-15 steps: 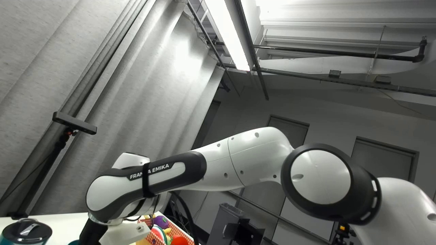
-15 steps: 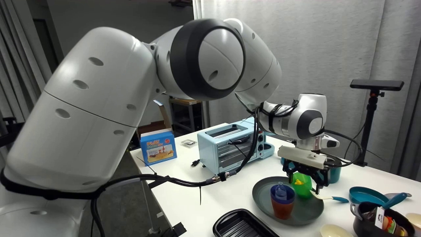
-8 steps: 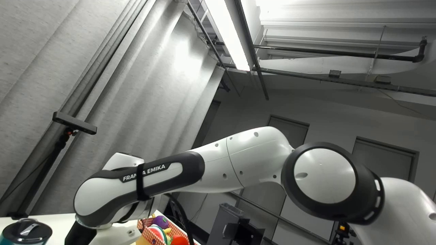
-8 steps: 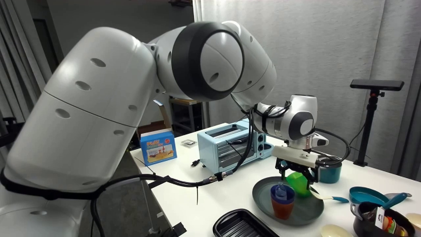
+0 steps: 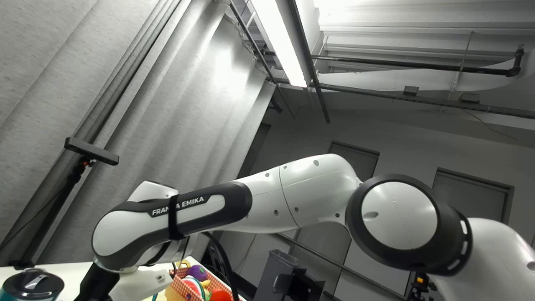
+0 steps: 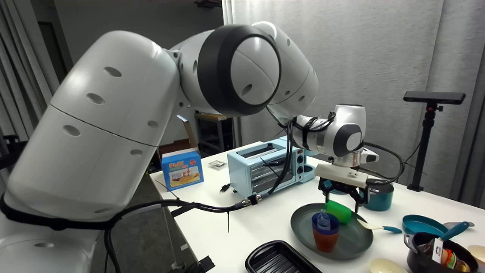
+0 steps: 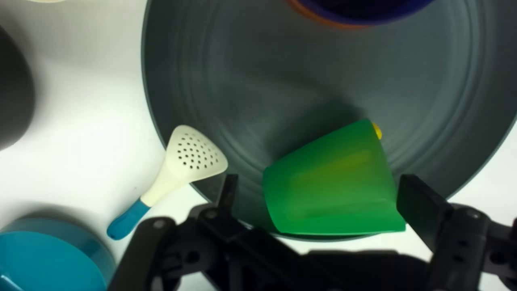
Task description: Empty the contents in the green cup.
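Observation:
The green cup (image 6: 338, 211) lies on its side on the dark grey plate (image 6: 352, 248). In the wrist view the cup (image 7: 331, 182) has its wide mouth toward the right. A small yellow item (image 7: 377, 130) shows at the mouth's edge, and a yellowish shape shows through the cup wall. My gripper (image 6: 341, 204) is open, with its fingertips around the height of the cup's top. In the wrist view the gripper (image 7: 319, 184) has the cup between its fingers. The right finger overlaps the rim; I cannot tell whether it touches.
Stacked blue and orange cups (image 6: 326, 231) stand on the plate. A slotted spoon (image 7: 192, 155) rests on the plate's edge. A teal pot (image 6: 380, 197), teal pan (image 6: 422, 224), black pot (image 6: 441, 254), black tray (image 6: 280, 259) and toaster oven (image 6: 261, 167) surround it.
The green cup has tipped from near upright, with yellow contents showing, onto its side. In the exterior view that shows the cup, my gripper moved left, then slightly up, staying open.

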Controlling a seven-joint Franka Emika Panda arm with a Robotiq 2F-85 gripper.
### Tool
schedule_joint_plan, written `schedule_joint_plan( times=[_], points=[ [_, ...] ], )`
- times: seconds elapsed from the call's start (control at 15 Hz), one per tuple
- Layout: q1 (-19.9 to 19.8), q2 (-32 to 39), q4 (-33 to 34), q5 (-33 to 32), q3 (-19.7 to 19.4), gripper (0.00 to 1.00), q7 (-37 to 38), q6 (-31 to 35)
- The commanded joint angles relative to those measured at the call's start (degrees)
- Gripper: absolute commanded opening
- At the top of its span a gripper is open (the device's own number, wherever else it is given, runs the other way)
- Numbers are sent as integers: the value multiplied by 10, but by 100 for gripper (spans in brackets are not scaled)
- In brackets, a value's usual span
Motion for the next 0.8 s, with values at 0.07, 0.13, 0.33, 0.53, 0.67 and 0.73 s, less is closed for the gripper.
schedule_joint_plan(
  times=[0.07,0.13,0.33,0.53,0.67,0.73],
  points=[
    [-6,1,11,12,5,100,-19,-3],
    [-6,1,9,13,6,100,-20,-3],
    [-1,2,2,11,9,100,-20,-1],
    [8,2,-2,7,13,100,-16,-1],
    [15,3,-3,4,16,100,-12,-1],
    [18,3,-4,5,18,100,-12,0]
  ],
)
